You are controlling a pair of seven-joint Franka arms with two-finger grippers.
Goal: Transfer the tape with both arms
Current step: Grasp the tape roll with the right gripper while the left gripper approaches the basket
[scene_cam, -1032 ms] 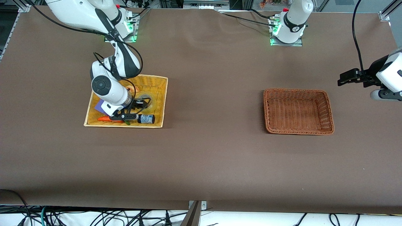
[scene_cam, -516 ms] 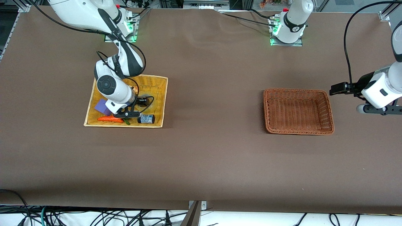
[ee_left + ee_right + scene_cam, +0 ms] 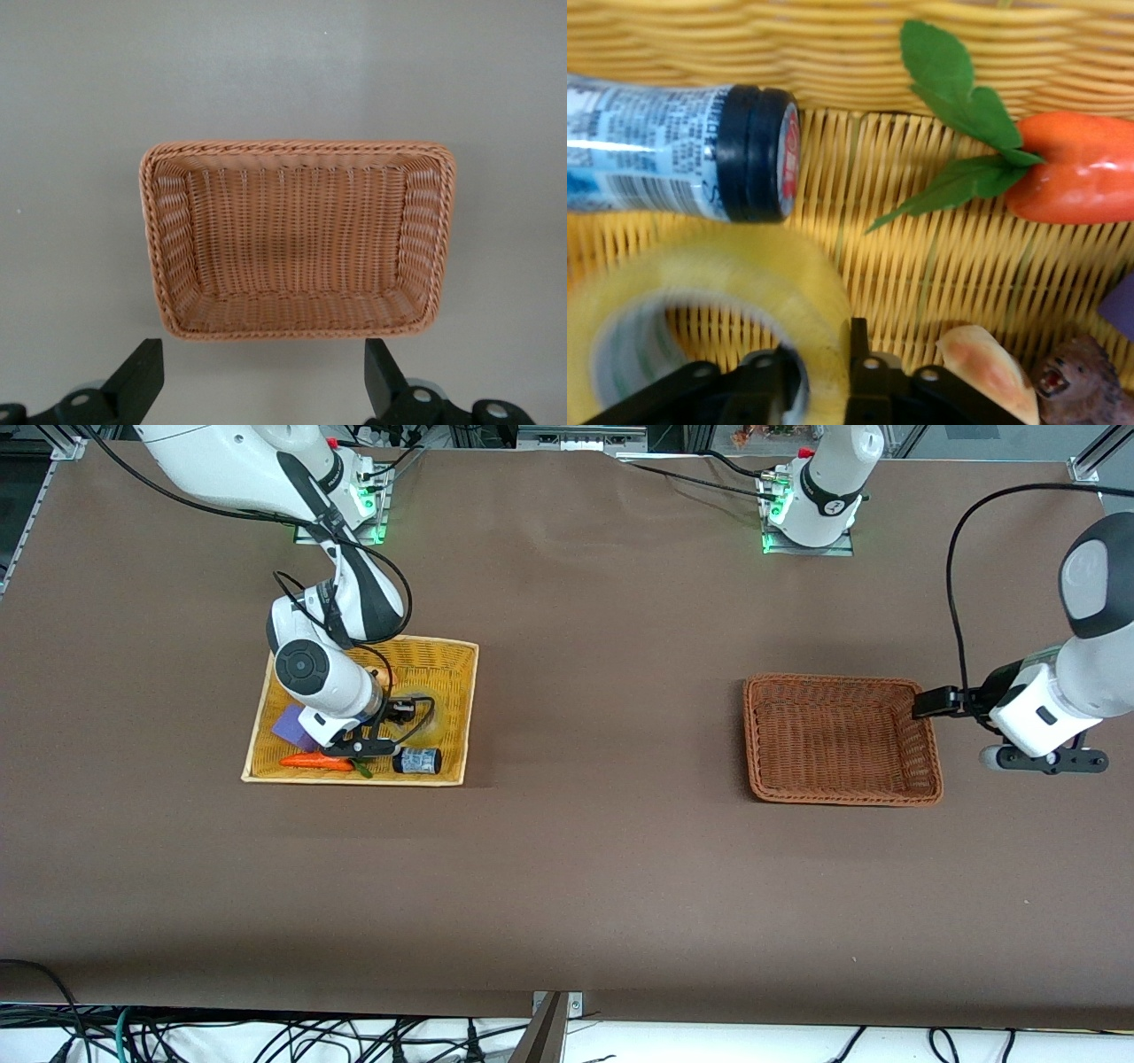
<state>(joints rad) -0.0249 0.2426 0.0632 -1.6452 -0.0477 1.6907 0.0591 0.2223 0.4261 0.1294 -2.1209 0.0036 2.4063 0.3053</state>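
The tape (image 3: 749, 270), a clear yellowish roll, lies in the yellow basket (image 3: 447, 660) toward the right arm's end of the table. My right gripper (image 3: 400, 713) is down in that basket and shut on the roll's wall. In the right wrist view the right gripper (image 3: 819, 372) has one finger inside the hole and one outside. In the front view the gripper hides only part of the roll. My left gripper (image 3: 928, 703) hangs open over the brown basket's (image 3: 837, 680) rim at the left arm's end, and in the left wrist view the left gripper (image 3: 263, 382) holds nothing.
The yellow basket also holds a dark-capped can (image 3: 416, 761), a carrot (image 3: 314, 761), a purple piece (image 3: 289, 727), a pale croissant-like piece (image 3: 983, 359) and a small bear figure (image 3: 1076, 382). The brown basket (image 3: 301, 147) has nothing in it.
The left arm has swung in from the table's end to the brown basket's rim. The right gripper has shut on the tape, and the yellow basket has shifted slightly.
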